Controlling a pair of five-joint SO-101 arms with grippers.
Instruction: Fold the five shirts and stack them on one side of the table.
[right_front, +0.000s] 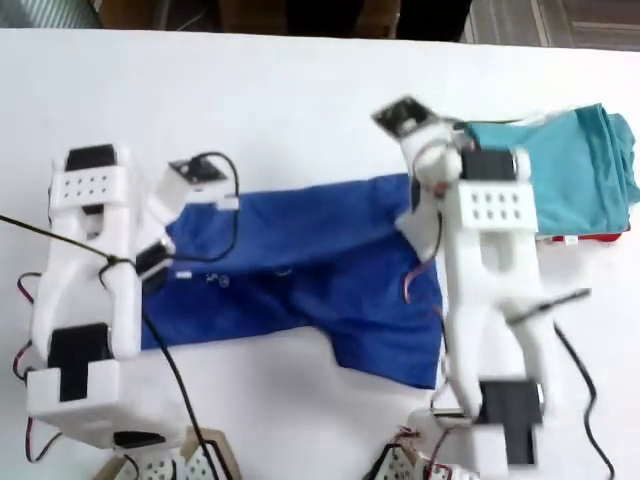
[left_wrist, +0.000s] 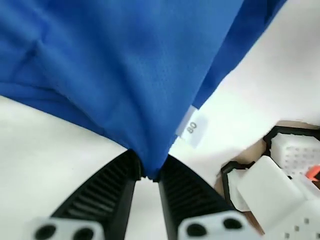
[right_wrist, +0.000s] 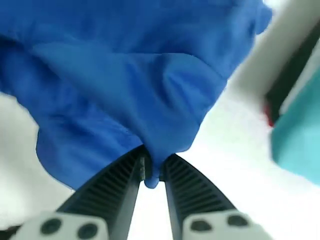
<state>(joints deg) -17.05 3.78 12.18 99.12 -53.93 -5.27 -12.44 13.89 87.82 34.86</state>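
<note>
The blue shirt (right_front: 300, 270) lies spread across the middle of the bench (right_front: 280, 100), running from the left arm to the right arm. It is rumpled, and one part spills toward the near edge.

The left gripper (left_wrist: 149, 172) is closed on the shirt's edge at its left end, with a pinch of cloth caught between the fingertips. A small white label (left_wrist: 192, 127) hangs from the hem just beside the grip. The left wrist view also shows white perforated parts of the robot's own arm near the gripper.

The right gripper (right_wrist: 151, 167) is closed on a bunched fold at the shirt's right end. The cloth bulges out around its fingertips.

At the right edge of the bench sits a folded teal shirt (right_front: 570, 170), close to the blue one. It rests on a red one (right_front: 600, 238), of which a thin strip shows underneath.
</note>
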